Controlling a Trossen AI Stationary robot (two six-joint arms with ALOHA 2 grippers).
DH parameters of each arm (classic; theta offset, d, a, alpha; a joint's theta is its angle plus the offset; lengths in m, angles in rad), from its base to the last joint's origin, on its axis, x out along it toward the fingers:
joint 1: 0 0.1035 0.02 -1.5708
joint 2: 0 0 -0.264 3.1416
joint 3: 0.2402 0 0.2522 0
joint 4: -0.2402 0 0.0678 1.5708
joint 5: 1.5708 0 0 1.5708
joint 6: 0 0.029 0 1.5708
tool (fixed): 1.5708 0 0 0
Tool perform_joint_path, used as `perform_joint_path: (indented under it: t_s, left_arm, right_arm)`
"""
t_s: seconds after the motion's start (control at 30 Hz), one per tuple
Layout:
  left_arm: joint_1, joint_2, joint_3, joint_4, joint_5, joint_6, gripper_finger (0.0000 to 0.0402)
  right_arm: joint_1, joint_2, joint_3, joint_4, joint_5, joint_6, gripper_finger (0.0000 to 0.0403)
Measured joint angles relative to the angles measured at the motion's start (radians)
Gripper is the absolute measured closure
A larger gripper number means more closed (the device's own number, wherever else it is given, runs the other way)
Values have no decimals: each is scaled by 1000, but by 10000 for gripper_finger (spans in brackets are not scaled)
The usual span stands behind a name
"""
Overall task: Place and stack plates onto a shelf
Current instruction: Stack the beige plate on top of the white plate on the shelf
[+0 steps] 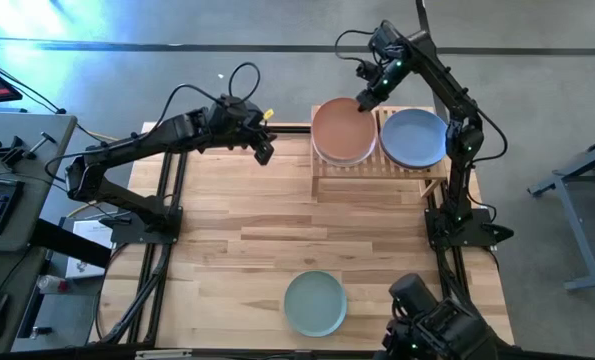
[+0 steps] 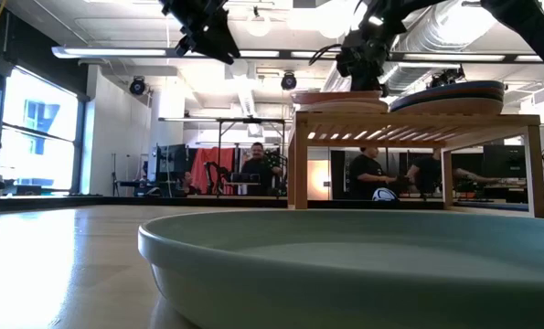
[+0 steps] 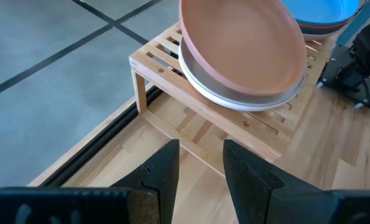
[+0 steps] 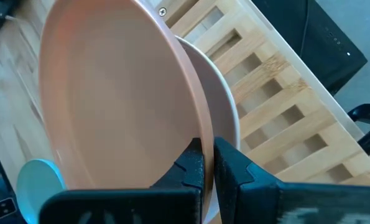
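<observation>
no brand, label or legible writing is observed on any item.

the shelf (image 1: pixel 377 172) is a low rack of pale wooden slats on square legs, set at the far edge of the butcher-block bench (image 1: pixel 247 260). two stacks of round matte plates with shallow rims are carried on it. on the left stack the salmon plate (image 1: pixel 342 130) lies uppermost, tilted and offset over a pale plate (image 3: pixel 234 99) whose rim shows beneath it. on the right stack a light blue plate (image 1: pixel 414 137) lies on top; a dark-rimmed plate is just visible under it in the left wrist view.

the right tool (image 1: pixel 365 100) is positioned at the far right rim of the salmon plate, and its fingers (image 4: pixel 225 168) are clenched on that rim, as seen in the right wrist view. the plate is grasped at its edge while resting against the stack below.

the left tool (image 1: pixel 264 152) is held above the bench, to the left of the shelf and apart from it. its fingers (image 3: pixel 163 171) are parted and nothing is held between them.

a mint plate (image 1: pixel 314 303) lies flat on the near part of the bench, well apart from the shelf and from both tools.

in the low view, persons are seen in the room beyond the bench.
</observation>
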Motion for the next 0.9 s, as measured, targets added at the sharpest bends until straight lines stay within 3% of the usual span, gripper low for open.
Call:
perform_joint_path:
  t_s: [0.3,0.9]
  left_arm:
    - [17,0,0,-2,0,1,289]
    - [17,0,0,-38,0,2,289]
  right_arm:
    - [20,0,0,0,65,40,403]
    - [28,0,0,0,74,78,403]
